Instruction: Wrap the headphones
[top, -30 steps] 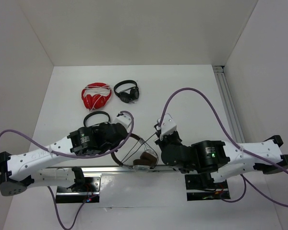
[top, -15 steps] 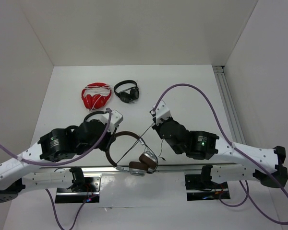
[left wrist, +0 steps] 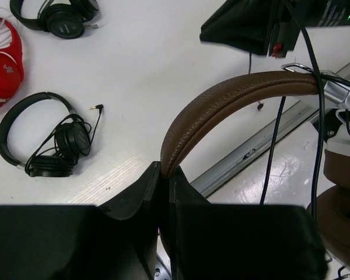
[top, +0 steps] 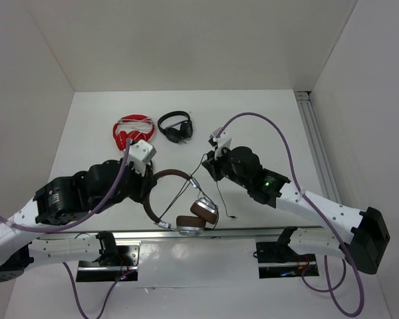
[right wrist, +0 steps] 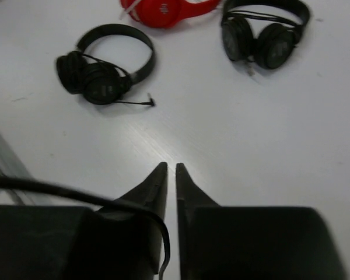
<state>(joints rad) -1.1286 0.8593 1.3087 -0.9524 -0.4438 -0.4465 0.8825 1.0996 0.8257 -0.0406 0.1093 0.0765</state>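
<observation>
Farther out than before, right fingers (right wrist: 162,175) stood barely parted, cable (right wrist: 58,189) beside them, hold unclear; left fingers (left wrist: 154,175) clamped the headband (left wrist: 233,93); wrapping unfinished.

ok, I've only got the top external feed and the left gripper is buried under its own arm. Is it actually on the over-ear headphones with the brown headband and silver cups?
Observer: Yes. The left wrist view shows the left gripper shut on the headphones, near the middle of the brown band.
Operator: Is the right one pinching the thin dark cable?
Observer: Not at the tips. In the right wrist view the right gripper is a slit apart with nothing between the tips. The cable crosses one finger's body further back.
Operator: Anything hidden under the left arm?
Observer: A small all-black pair lies flat on the white table, its jack plug loose beside it.
</observation>
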